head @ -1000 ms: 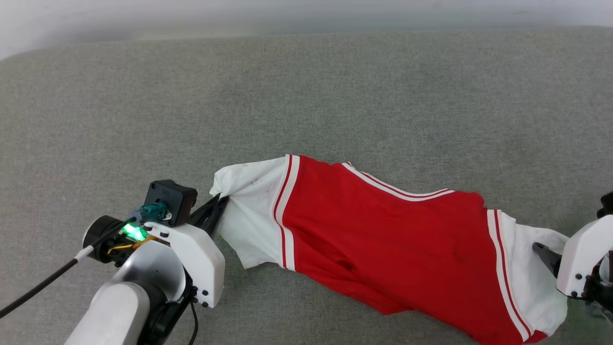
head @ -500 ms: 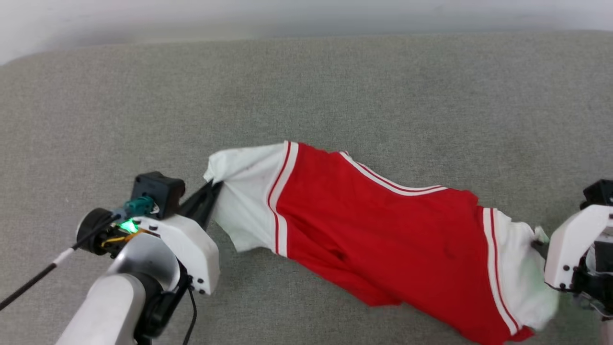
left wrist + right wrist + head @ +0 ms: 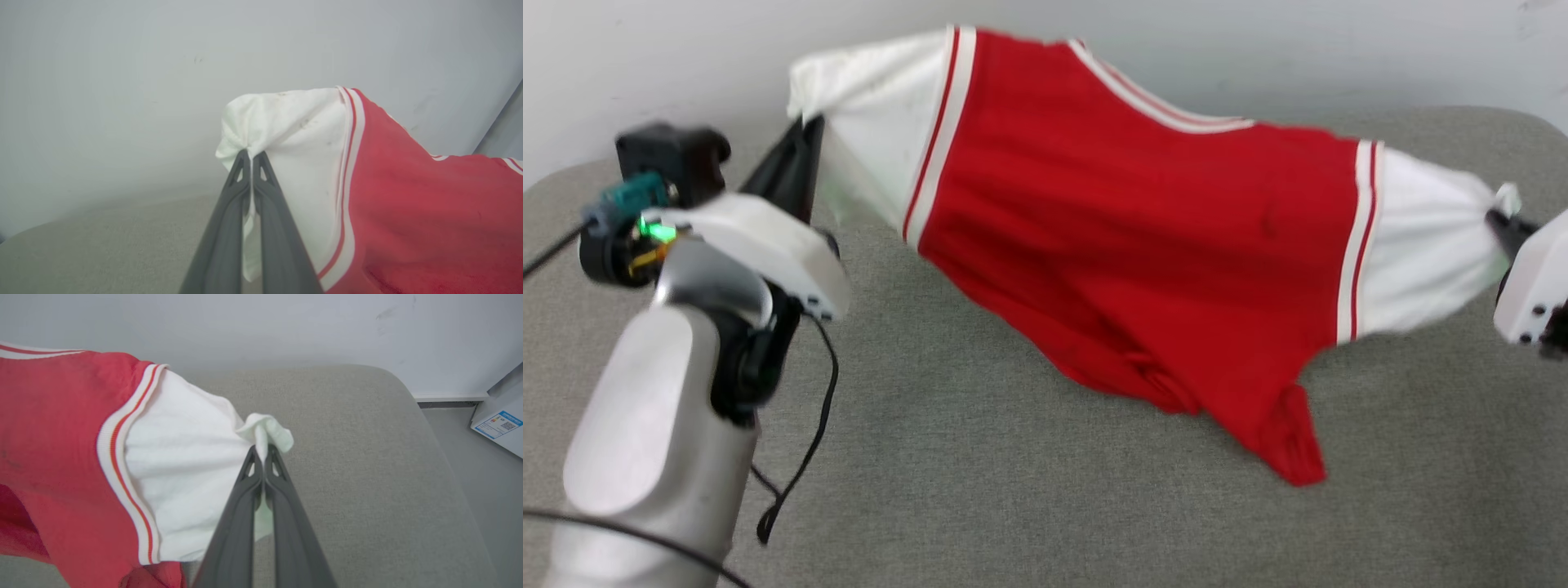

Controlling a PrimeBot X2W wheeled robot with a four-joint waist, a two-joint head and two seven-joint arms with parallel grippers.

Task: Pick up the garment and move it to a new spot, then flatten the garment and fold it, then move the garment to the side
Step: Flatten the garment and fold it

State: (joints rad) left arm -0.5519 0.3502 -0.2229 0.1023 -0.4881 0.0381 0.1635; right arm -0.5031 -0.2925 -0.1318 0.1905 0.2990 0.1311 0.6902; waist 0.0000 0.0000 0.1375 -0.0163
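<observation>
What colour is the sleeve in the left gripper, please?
White sleeve; clearest in left wrist view.

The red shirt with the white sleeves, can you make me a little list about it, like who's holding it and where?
thing: red jersey shirt with white short sleeves
left gripper: shut on one white sleeve
right gripper: shut on the other sleeve
state: stretched between them, lifted
hem: sags toward grey fabric surface
</observation>
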